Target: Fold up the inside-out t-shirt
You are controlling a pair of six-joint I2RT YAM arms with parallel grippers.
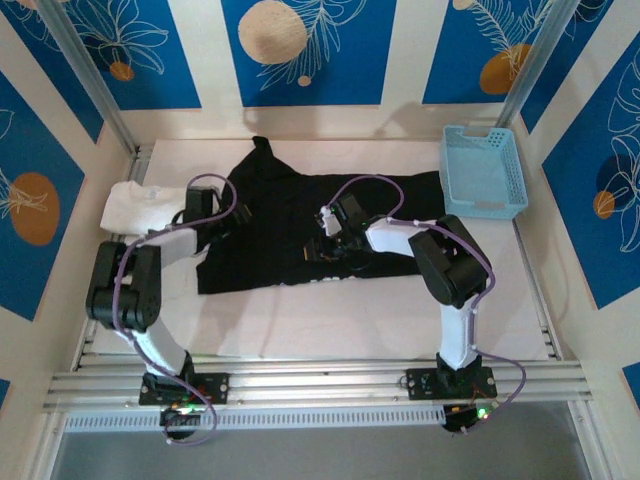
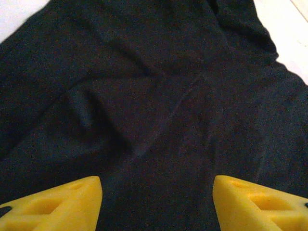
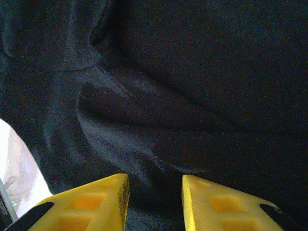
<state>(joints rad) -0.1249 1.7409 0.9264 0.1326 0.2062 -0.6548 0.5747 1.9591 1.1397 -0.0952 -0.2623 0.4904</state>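
Bright, even in top view, w/ soft faint shadows on tabletop (image 1: 330, 325). Dim, grainy, low-contrast at wrist cams; blown-out white at corners.

Inventory of the work cell.

- **Garments:** two, namely one black t-shirt (image 1: 290, 235) and one white t-shirt (image 1: 130, 205).
- **Containers:** one light-blue basket (image 1: 480, 175).
- **Work surface:** one table (image 1: 330, 320).
- **Robot arms:** two, the left arm (image 1: 130, 285) and the right arm (image 1: 450, 265). Each carries one purple cable (image 1: 215, 183) (two cables in total).
- **Grippers:** two, the left gripper (image 2: 156, 185) and the right gripper (image 3: 155, 185). Each has two yellow fingers (image 2: 62, 204), which makes four fingers overall.
- **Frame:** two slanted metal posts (image 1: 90, 80), one at each rear corner of the table.
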